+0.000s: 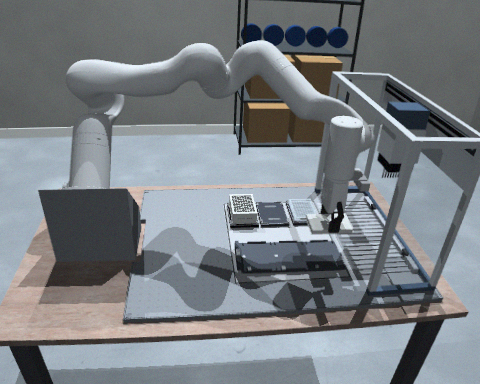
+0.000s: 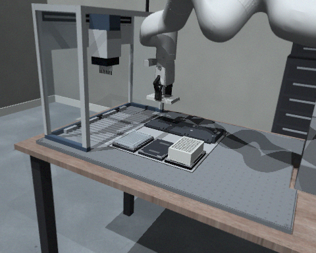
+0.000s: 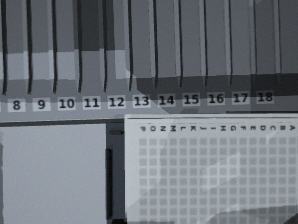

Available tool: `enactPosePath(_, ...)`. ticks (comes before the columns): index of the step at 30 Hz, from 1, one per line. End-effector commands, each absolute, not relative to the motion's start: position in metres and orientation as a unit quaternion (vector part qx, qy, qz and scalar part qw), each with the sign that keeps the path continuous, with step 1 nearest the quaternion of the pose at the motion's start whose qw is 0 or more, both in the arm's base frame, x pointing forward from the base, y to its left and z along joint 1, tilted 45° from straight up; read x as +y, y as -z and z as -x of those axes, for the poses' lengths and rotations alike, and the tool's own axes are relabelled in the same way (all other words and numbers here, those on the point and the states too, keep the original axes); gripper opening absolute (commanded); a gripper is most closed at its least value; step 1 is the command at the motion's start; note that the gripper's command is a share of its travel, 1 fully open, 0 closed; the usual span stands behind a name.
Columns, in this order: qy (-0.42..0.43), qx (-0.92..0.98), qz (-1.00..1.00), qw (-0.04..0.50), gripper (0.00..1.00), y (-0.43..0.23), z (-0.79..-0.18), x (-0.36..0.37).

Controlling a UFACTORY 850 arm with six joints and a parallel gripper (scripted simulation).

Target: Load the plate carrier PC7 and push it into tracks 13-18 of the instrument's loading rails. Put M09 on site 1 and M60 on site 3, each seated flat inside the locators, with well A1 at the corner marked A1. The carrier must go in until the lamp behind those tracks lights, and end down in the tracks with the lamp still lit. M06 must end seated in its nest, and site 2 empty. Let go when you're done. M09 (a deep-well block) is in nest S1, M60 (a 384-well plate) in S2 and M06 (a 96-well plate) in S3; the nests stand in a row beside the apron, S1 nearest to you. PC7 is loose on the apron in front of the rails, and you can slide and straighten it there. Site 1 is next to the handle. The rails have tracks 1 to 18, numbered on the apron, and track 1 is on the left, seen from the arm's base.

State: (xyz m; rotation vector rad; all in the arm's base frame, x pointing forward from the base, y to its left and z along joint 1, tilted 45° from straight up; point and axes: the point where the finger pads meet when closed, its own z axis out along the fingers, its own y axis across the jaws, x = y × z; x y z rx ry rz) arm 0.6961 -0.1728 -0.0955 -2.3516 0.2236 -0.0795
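My gripper (image 1: 335,221) is shut on M60 (image 1: 329,223), a pale 384-well plate, and holds it level above the apron near the front of the rails. It also shows in the exterior view (image 2: 162,98). In the wrist view M60 (image 3: 212,167) fills the lower right, under track numbers 13 to 18 (image 3: 202,99). The fingers themselves are not in the wrist view. The dark carrier PC7 (image 1: 289,255) lies on the apron with its sites bare. M09 (image 1: 243,207), a white deep-well block, sits in nest S1. Nest S2 (image 1: 273,212) is empty. M06 (image 1: 302,209) sits in nest S3.
The loading rails (image 1: 379,240) lie under a white instrument frame (image 1: 414,145) with a pipetting head (image 1: 401,135) hanging inside. A frame post (image 1: 389,235) stands close to my wrist. A grey box (image 1: 89,225) stands at the arm's base.
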Motion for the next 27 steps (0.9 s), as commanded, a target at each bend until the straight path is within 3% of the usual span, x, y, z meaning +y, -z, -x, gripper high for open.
enactPosePath(1, 0.030, 0.087, 0.920, 0.380, 0.00, 0.0949, -0.6985, -0.1750)
enactPosePath(27, -0.108, 0.411, 0.828, 0.366, 0.00, 0.0949, -0.6985, -0.1750)
